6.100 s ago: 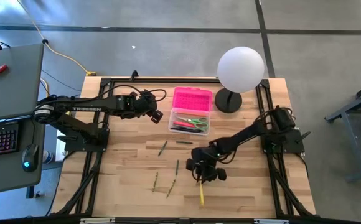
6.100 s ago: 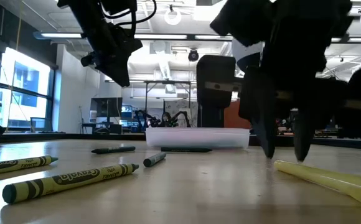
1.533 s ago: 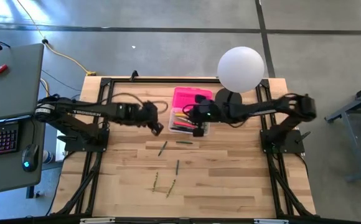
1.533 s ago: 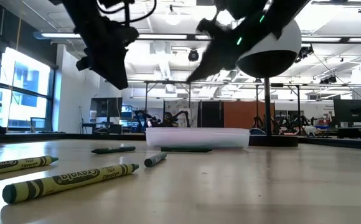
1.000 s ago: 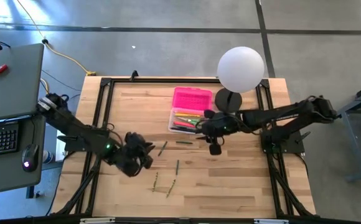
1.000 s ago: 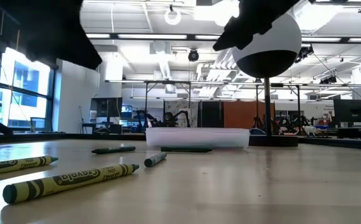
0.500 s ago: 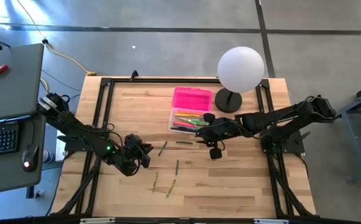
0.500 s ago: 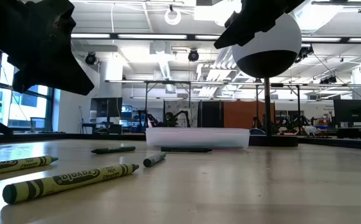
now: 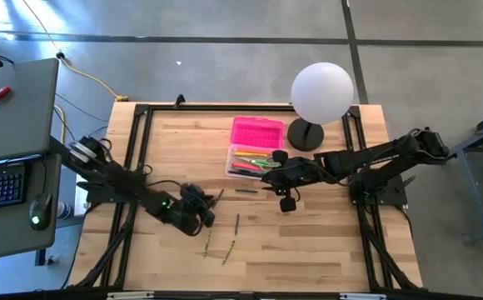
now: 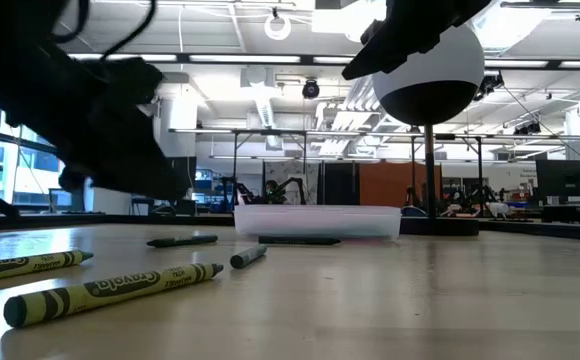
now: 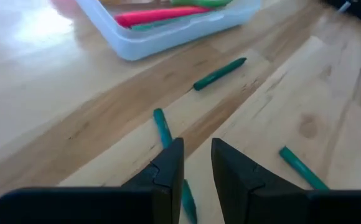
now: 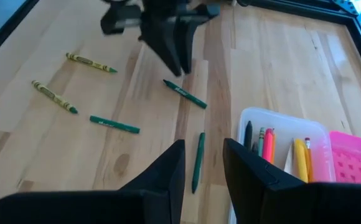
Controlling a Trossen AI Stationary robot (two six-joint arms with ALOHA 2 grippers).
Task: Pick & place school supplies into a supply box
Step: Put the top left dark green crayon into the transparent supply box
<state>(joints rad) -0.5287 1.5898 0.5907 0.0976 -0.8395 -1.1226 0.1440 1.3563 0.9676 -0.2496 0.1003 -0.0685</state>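
The supply box (image 9: 253,162) stands at the table's far middle; it is clear and holds pencils and green-handled scissors. Its pink lid (image 9: 256,132) lies just behind it. Several green crayons lie loose on the wood, one (image 9: 218,198) just right of my left gripper (image 9: 206,213). The left wrist view shows that crayon (image 11: 163,127) running under my left gripper (image 11: 197,163), which hovers open above it. My right gripper (image 9: 286,200) hangs open in the air near the box's near right corner, above another crayon (image 12: 197,163).
A white globe lamp (image 9: 321,93) stands at the far right, beside the lid. More crayons lie toward the near edge (image 9: 230,247) (image 9: 208,242) (image 9: 236,223), and one lies in front of the box (image 9: 246,191). A desk with a keyboard (image 9: 0,183) stands left of the table.
My left gripper has come down toward the table and moved toward the near edge, toward the crayon in front of the box's left end. Its fingers keep the same gap. The crayons and the box have stayed in place.
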